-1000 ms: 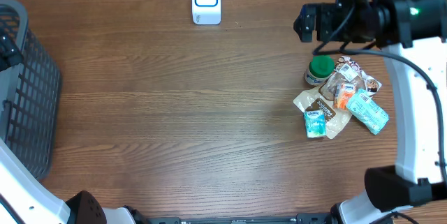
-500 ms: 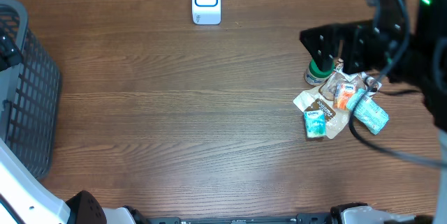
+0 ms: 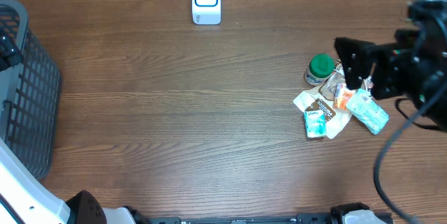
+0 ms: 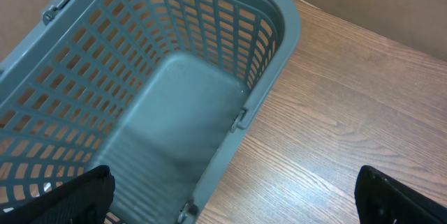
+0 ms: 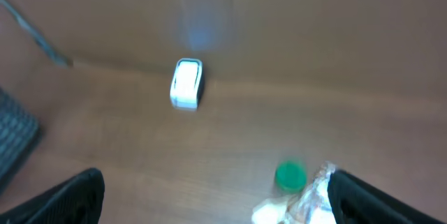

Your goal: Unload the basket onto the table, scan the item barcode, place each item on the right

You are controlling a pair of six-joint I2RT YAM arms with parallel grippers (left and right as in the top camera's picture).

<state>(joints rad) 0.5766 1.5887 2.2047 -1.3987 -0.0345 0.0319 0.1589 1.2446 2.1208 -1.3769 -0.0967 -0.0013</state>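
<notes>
Wooden table (image 3: 174,112) bears basket (image 3: 28,91) and packets (image 3: 328,116); right gripper (image 3: 356,67) hangs over packets, left gripper (image 4: 237,203) over basket, both released.

White scanner (image 3: 206,1) with a blue-framed face, standing at the far edge of the table (image 3: 174,112), well apart from the goods. At the right side, a small heap: jar (image 3: 320,68) with green lid at the far end, orange packet (image 3: 342,97) just beside it, pale flat pouch (image 3: 306,102) underneath, teal packet (image 3: 316,123) lying on the pouch, second teal packet (image 3: 369,112) tilted at the right end, all touching or overlapping
</notes>
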